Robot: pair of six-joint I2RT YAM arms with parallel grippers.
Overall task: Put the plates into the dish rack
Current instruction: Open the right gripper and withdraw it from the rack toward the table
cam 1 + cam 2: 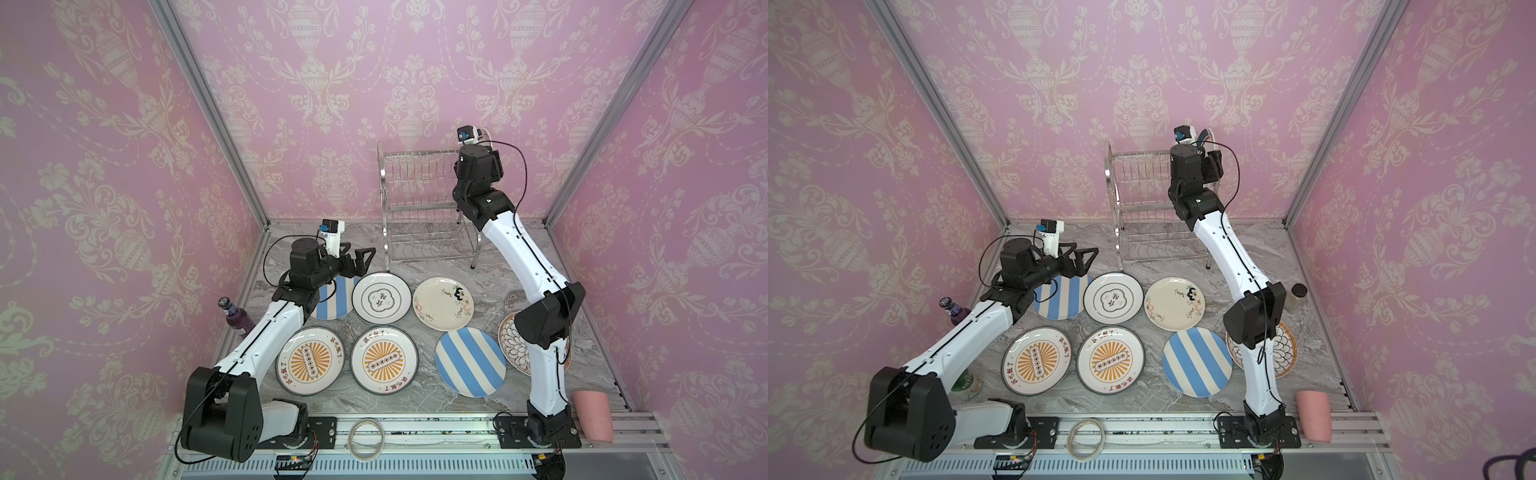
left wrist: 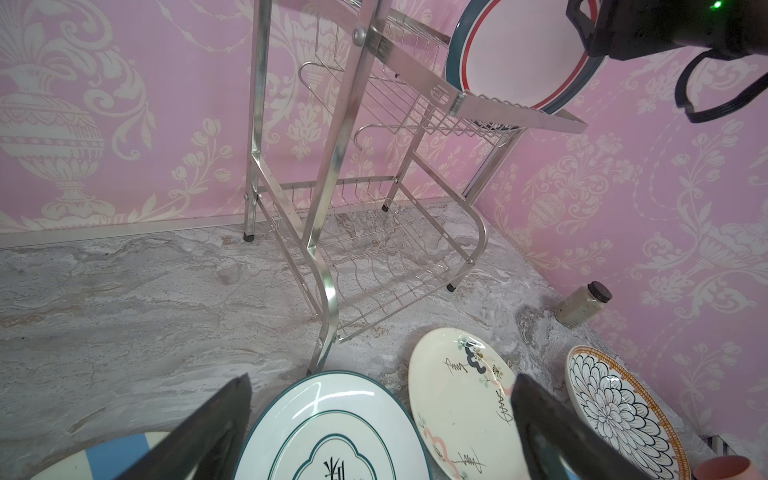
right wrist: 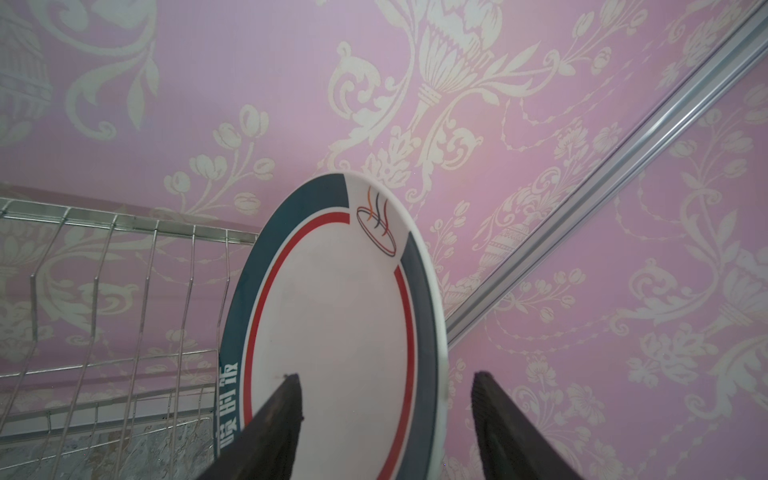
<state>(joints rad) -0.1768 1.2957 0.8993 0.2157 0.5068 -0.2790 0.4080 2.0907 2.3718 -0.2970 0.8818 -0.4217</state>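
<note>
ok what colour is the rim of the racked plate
Dark teal rim, red ring inside, on the plate; best in right wrist view.

teal-and-red-rimmed white plate (image 3: 332, 311), blue-white striped plate (image 1: 471, 361), pink damask wallpaper (image 1: 374, 62)

- Right arm (image 1: 548, 320) blocks half the petal plate (image 1: 512, 347) in both top views.
- Left arm (image 1: 307, 286) covers one striped plate (image 1: 338, 301) at its edge.
- Teal-rimmed plate (image 3: 332, 324): bottom runs off the right wrist view; from above, just a sliver.
</note>
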